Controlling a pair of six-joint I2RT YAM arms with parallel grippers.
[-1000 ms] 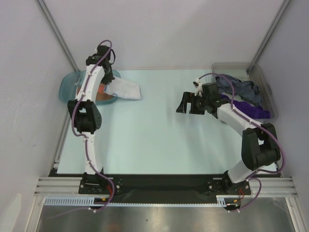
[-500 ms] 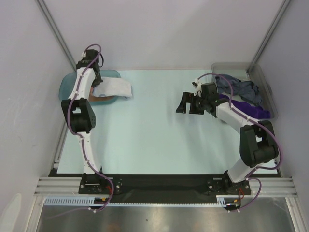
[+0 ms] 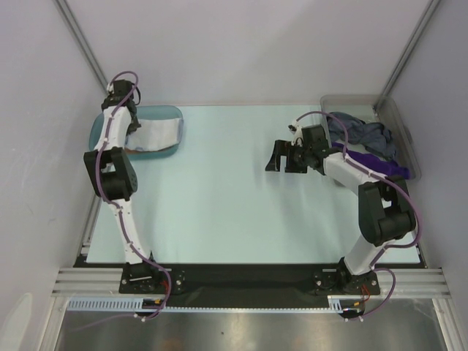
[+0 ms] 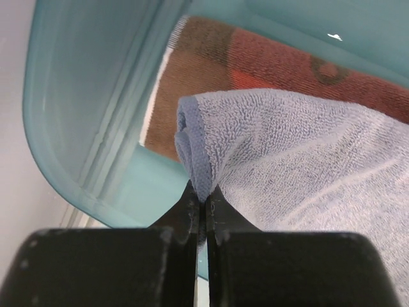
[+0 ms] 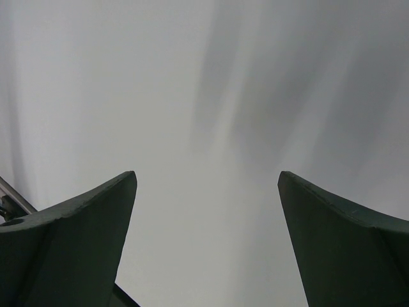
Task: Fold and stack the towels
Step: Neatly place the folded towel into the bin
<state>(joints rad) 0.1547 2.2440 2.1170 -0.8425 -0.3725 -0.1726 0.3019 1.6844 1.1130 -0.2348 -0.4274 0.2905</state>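
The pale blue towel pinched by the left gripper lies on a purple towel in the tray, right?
No: the left wrist view shows the pale blue towel, pinched by the left gripper, lying on an orange-brown towel in the tray.

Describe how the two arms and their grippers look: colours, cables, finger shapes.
Both arms have white links with black joint housings, left arm and right arm alike. A thin purple cable runs along each. The left gripper has flat black fingers; the right gripper shows dark wedge-shaped fingers tapering to points. No markings visible.
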